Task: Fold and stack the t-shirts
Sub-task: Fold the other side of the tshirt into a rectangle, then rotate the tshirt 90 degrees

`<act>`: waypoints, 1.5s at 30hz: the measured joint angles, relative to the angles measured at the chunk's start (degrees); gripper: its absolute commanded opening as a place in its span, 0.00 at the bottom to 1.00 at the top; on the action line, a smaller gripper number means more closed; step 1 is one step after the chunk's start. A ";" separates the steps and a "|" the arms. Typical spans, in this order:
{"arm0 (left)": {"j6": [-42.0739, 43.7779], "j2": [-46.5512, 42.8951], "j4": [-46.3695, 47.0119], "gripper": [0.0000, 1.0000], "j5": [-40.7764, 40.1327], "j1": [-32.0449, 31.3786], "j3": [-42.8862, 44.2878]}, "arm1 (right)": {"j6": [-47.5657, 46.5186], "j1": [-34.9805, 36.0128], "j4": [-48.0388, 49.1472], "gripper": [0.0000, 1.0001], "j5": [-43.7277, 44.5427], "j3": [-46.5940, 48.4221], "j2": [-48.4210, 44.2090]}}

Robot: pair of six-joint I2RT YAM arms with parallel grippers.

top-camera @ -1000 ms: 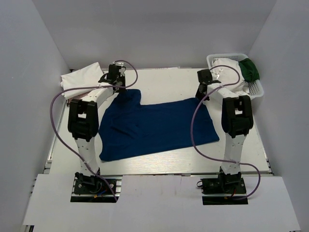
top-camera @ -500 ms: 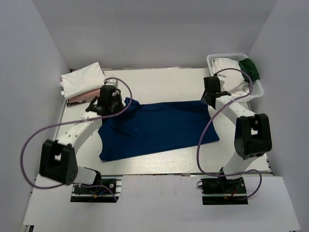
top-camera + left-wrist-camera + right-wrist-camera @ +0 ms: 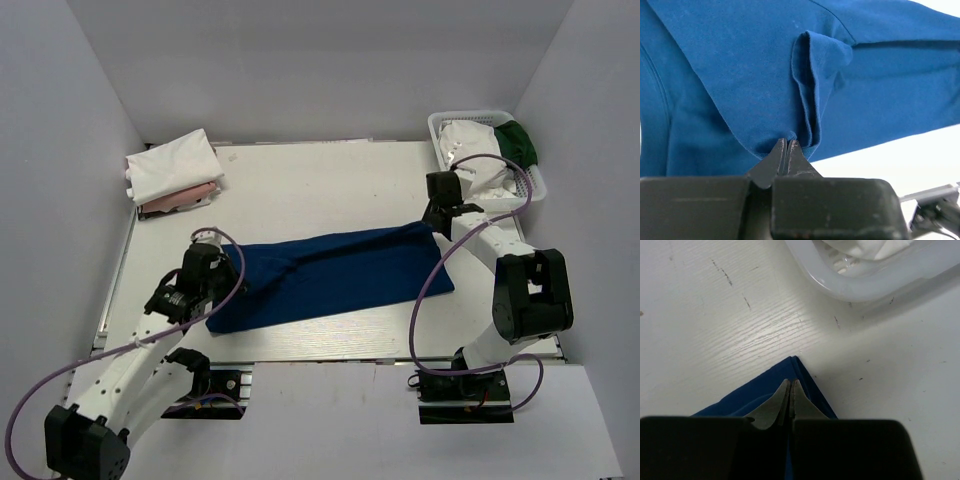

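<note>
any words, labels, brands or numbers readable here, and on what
None can be read.
The royal-blue cloth t-shirt shows plain fabric in every view; the white plastic lattice basket and the folded white cloth t-shirt show no lettering.

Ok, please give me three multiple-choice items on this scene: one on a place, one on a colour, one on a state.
1. Where on the table does the lattice basket stand? A near left corner; B far right corner; C centre.
2. What colour is the top shirt of the folded stack at far left? A white; B dark green; C blue.
3. How is the left pincer? A open in the air; B shut on the basket; C shut on the blue t-shirt.
Answers: B, the top view shows it there; A, white lies over pale pink; C, its closed tips pinch blue cloth in the left wrist view.
</note>
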 measured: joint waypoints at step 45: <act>6.95 38.62 11.72 1.00 20.41 -13.86 14.80 | -1.07 1.55 7.37 0.83 -23.23 -5.75 4.09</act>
